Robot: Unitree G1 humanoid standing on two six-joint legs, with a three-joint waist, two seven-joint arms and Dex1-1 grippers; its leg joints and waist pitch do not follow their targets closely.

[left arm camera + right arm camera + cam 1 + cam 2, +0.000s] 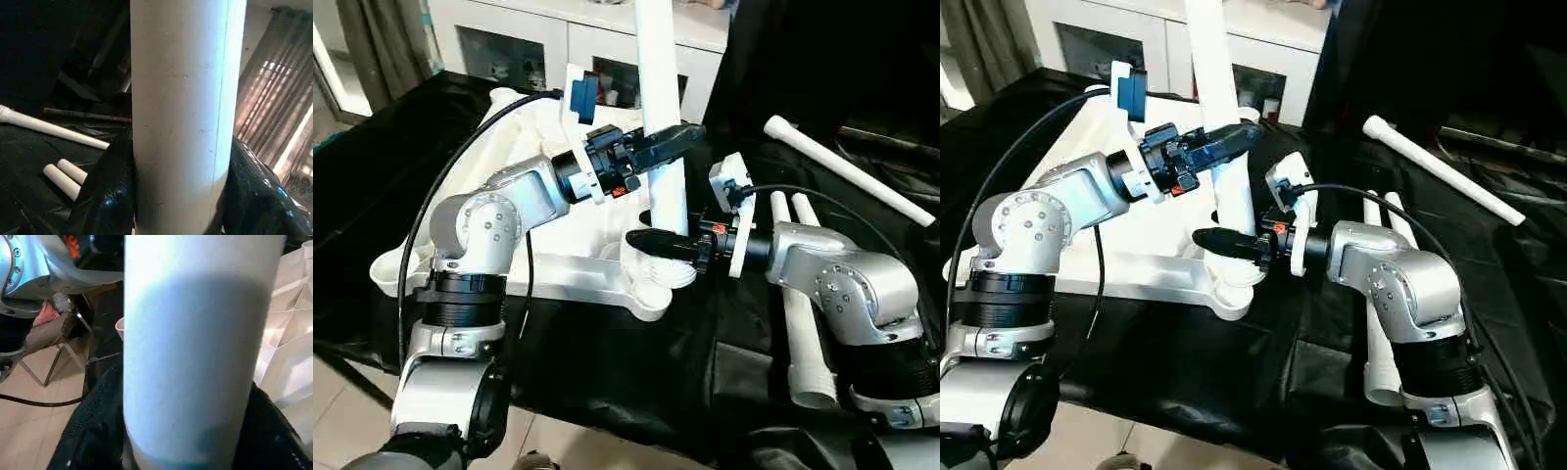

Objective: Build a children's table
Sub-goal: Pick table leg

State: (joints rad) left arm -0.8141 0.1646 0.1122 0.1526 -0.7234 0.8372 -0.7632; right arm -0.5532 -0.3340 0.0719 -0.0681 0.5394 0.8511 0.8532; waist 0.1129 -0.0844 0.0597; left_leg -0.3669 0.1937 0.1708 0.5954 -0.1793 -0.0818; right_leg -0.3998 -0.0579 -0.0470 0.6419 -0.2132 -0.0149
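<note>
Black cloth (pixel 607 362) covers the work surface under us, with pale floor tiles showing past its near edge at six o'clock.

Nearest to us, at about four o'clock, two spare legs (pixel 803 323) lie side by side on the cloth, partly under our right forearm. Our right gripper (pixel 658 243) reaches in toward the centre and is clamped low on the upright leg (pixel 666 147), its black fingers (pixel 98 431) pressed against both sides of the white tube just above the corner socket (pixel 651 284).

That socket belongs to the tabletop (pixel 558 211), which lies underside up at the centre of the cloth, stretching away toward ten o'clock; its ribbed inner face shows in the right wrist view. The upright leg is held above the near right corner socket and rises out of the top of the head views.

Higher on the same leg, our left gripper (pixel 674 137) comes across from nine o'clock and grips the tube as well, fingers (pixel 110 196) hugging it on either side.

Farther off, at two o'clock, a fourth leg (pixel 847 168) lies alone on the cloth, well apart from the pair.

Beyond everything, at twelve o'clock, a white glass-fronted cabinet (pixel 538 39) stands against the back.
</note>
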